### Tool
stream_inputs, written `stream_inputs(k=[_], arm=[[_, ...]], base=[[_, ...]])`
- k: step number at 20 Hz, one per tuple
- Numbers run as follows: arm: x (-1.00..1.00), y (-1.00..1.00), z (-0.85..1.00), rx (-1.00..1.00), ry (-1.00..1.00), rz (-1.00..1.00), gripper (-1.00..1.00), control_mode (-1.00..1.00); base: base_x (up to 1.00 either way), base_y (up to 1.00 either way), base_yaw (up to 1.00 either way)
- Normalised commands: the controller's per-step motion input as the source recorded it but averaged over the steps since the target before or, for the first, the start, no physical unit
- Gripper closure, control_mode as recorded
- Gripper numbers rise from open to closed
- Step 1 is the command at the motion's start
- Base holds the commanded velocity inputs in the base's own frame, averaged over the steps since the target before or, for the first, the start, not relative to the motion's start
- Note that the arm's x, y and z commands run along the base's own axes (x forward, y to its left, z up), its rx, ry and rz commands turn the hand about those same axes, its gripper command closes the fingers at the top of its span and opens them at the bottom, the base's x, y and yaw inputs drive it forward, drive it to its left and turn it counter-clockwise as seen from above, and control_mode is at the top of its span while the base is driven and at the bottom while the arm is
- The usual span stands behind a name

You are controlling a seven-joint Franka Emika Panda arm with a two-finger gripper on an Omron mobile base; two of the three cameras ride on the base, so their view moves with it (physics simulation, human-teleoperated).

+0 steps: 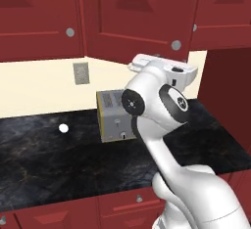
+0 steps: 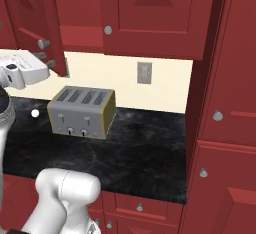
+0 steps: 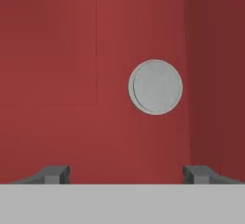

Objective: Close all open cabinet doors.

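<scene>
The middle cabinet door (image 1: 142,17) stands ajar, swung out from the wall row, its round grey knob (image 1: 176,45) at its lower right corner. In the right base view this open door (image 2: 50,13) juts toward me. The doors to its left (image 1: 39,12) and right (image 1: 220,8) lie flat and shut. My gripper (image 3: 127,173) faces the open door's red panel at close range. It is open, with nothing between its fingertips (image 3: 52,173). The knob (image 3: 155,86) sits just above and right of centre. My white hand (image 1: 157,69) hangs just below the door's bottom edge.
A silver toaster (image 1: 115,115) stands on the black stone counter (image 1: 49,159) under the open door. A small white ball (image 1: 63,128) lies to its left. A wall outlet (image 1: 81,73) is behind. A tall red cabinet (image 2: 225,103) bounds the counter's right end.
</scene>
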Motion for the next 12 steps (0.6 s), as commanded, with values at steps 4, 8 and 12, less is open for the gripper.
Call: stream_inputs(k=[4,8,12], arm=[[0.40,-0.39,0.00,0.01,0.00,0.23,-1.00,-1.00],[0.49,-0.26,0.00,0.00,0.00,0.21,-1.00,-1.00],[0.54,0.00,-0.16,0.00,-0.03,0.17,-1.00,-1.00]], base=[[0.00,0.00,0.00],[0.00,0.00,0.00],[0.00,0.00,0.00]])
